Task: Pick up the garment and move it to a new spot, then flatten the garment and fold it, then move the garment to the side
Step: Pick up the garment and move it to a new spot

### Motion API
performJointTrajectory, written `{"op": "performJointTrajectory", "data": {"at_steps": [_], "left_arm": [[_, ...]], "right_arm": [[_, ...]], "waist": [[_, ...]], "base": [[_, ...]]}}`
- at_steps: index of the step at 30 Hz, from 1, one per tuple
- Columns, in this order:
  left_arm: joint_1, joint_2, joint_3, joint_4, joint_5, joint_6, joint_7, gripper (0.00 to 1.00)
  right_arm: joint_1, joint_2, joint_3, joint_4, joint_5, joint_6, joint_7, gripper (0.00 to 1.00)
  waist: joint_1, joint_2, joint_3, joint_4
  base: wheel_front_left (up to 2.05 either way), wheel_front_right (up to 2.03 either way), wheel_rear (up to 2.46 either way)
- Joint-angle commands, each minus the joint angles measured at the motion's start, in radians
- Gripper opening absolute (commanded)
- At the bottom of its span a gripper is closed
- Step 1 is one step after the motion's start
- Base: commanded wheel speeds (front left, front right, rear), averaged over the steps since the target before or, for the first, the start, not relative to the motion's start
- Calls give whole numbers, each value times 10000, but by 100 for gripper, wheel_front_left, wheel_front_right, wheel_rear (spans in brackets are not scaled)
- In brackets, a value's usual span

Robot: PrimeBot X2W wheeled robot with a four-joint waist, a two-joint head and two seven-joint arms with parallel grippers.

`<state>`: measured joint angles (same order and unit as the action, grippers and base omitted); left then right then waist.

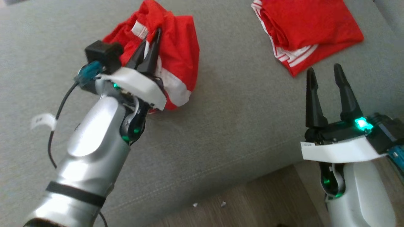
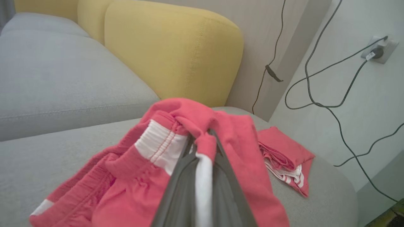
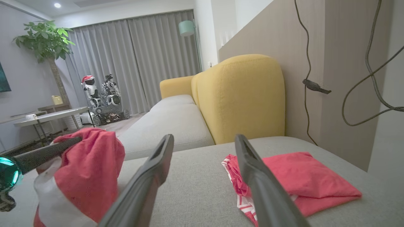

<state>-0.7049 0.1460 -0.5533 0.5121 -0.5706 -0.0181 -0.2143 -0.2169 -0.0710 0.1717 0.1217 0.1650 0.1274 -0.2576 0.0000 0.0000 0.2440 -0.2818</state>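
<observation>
A crumpled red garment (image 1: 178, 53) with white bands hangs bunched above the grey sofa seat (image 1: 236, 119), at the upper left of the head view. My left gripper (image 1: 154, 34) is shut on a fold of it. The left wrist view shows the garment (image 2: 135, 176) draped round the closed fingers, with a white strip pinched between them. In the right wrist view the garment (image 3: 88, 167) hangs lifted at the left. My right gripper (image 1: 323, 72) stands open and empty near the seat's front edge, just below a folded red garment (image 1: 303, 28).
The folded red garment with white stripes (image 3: 303, 183) lies flat at the seat's far right. A yellow backrest (image 2: 176, 53) rises behind the seat. Black cables (image 2: 315, 94) hang on the wall at the right. Wooden floor (image 1: 252, 198) shows below the sofa's edge.
</observation>
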Motion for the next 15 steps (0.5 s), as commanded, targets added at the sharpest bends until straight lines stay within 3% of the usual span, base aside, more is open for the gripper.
{"op": "performJointTrajectory", "data": {"at_steps": [1, 6, 7, 8, 9, 15], "left_arm": [[-576, 87, 143, 129, 182, -35, -102, 0], [-923, -400, -249, 1748, 204, -319, -78, 0], [-1003, -492, -302, 1965, 204, -368, -131, 29], [-1075, -569, -366, 2145, 233, -405, -195, 70], [-1139, -637, -419, 2296, 262, -429, -256, 100], [-1240, -872, -627, 2391, 208, -654, -435, 100]], "right_arm": [[-422, 122, 314, -407, 61, 33, -42, 100], [-663, 167, 462, -492, 77, 33, -42, 100], [-707, 174, 469, -499, 79, 33, -42, 100], [-741, 182, 465, -509, 97, 33, -42, 100], [-762, 189, 442, -535, 163, 33, -42, 100], [-730, 203, 513, -599, 356, 33, -42, 100]], "waist": [[0, 0, 483, -381], [0, 0, 1011, -530], [0, 0, 1088, -514], [0, 0, 1145, -478], [0, 0, 1181, -430], [0, 0, 1016, 137]], "base": [[0, 0, 0], [0, 0, 0], [0, 0, 0], [0, 0, 0], [0, 0, 0], [0, 0, 0]]}}
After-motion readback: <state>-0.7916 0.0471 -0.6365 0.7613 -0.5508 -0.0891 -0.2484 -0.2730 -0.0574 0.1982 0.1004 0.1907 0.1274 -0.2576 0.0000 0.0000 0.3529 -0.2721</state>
